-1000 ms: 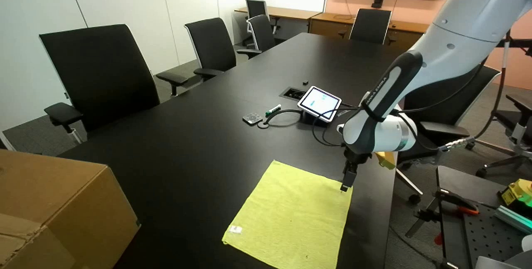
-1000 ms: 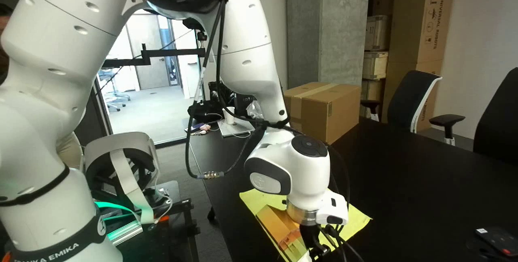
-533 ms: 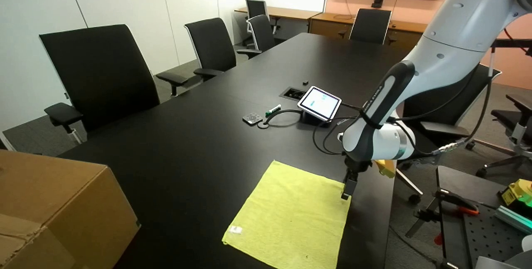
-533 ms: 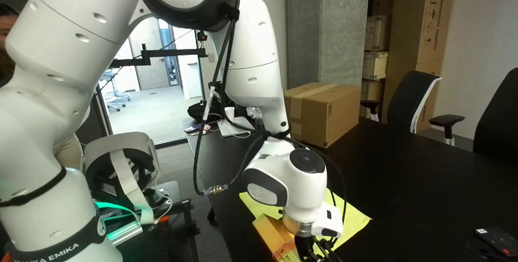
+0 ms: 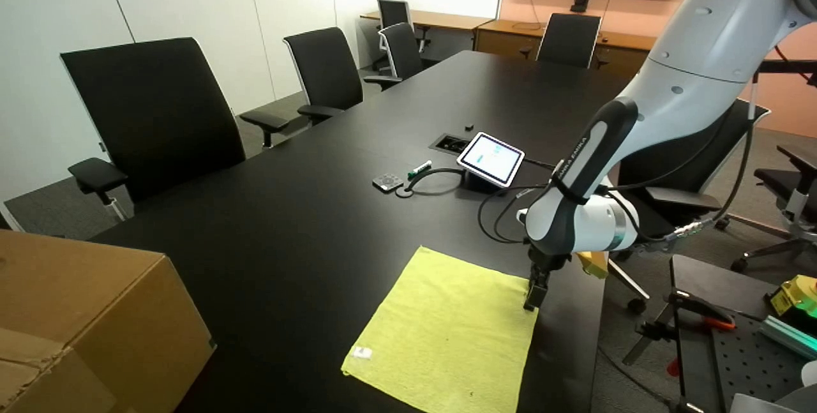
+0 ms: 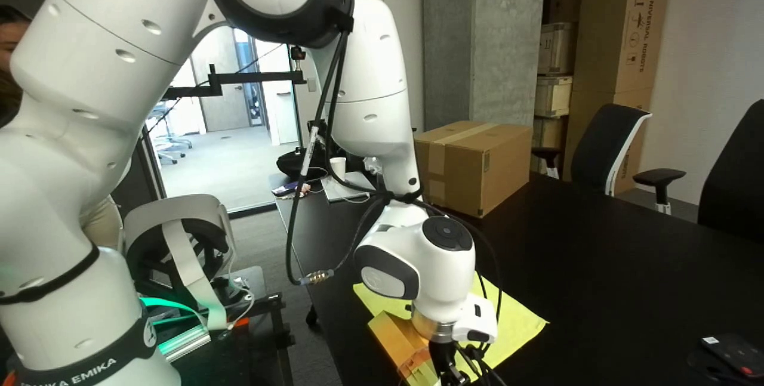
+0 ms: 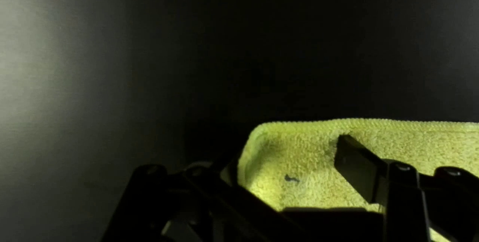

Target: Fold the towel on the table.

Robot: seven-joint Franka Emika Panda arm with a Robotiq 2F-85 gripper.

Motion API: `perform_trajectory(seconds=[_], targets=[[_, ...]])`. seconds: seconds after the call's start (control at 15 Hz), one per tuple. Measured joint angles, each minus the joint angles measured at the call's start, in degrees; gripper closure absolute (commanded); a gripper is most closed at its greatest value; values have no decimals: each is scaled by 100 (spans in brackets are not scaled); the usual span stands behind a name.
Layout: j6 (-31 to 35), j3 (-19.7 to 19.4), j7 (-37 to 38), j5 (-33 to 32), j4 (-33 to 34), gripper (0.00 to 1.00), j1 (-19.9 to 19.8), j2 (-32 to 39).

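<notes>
The pincer (image 5: 531,306), jaws spread, has dipped to a corner of the towel (image 5: 447,330) lying flat and unfolded on the worktop (image 5: 306,247), so a pinch to start the fold looks due.

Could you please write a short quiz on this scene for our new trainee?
1. True or false: the towel lies spread out, not folded, on the table.
2. Where are the fingers? a) over the towel's middle; b) near one of its corners; c) beyond the table's edge.
3. In an exterior view, which device with a lit screen stands on the table?

Key: 1. true; 2. b; 3. a tablet.
</notes>
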Motion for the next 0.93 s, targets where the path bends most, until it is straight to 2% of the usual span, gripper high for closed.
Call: perform_trajectory(seconds=[0.27,0.47,0.67,0.93], targets=[[-19,-204,84,-12,-44,93,371,-13],[-22,-344,96,-14,-102,100,572,-46],[-22,-436,96,-14,-194,93,685,-125],[-22,-598,96,-15,-266,94,814,-338]])
